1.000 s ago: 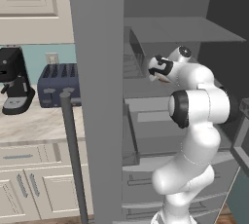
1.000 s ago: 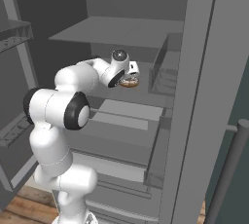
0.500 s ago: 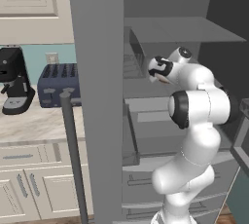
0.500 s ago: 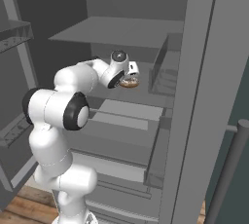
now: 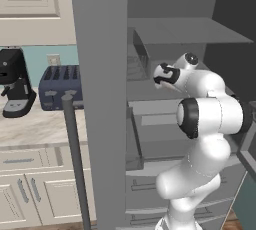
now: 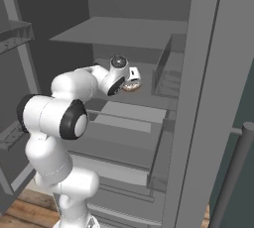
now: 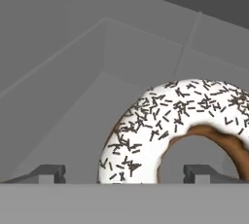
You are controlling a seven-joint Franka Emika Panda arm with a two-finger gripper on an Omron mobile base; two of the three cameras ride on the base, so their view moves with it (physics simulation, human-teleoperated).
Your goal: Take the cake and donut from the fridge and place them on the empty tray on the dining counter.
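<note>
Step in hand: reach for donut (image 7: 180, 125), lying on shelf (image 6: 149, 98) inside open fridge (image 5: 100, 74). Tool (image 7: 125, 173) spread wide, fingertips either side of near part of ring, nothing pinched. Next: ease forward, close on rim, lift out clear of door bin (image 6: 166, 73) just beside. Toaster (image 5: 60, 86), coffee machine (image 5: 15, 89) on wall counter (image 5: 35, 124), close together.

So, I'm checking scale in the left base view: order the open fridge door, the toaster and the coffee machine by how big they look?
1. Fridge door, by far the largest, though it is also nearest the camera.
2. Toaster.
3. Coffee machine, close to the toaster in apparent size and cut by the frame edge, so these two are unsure.
</note>
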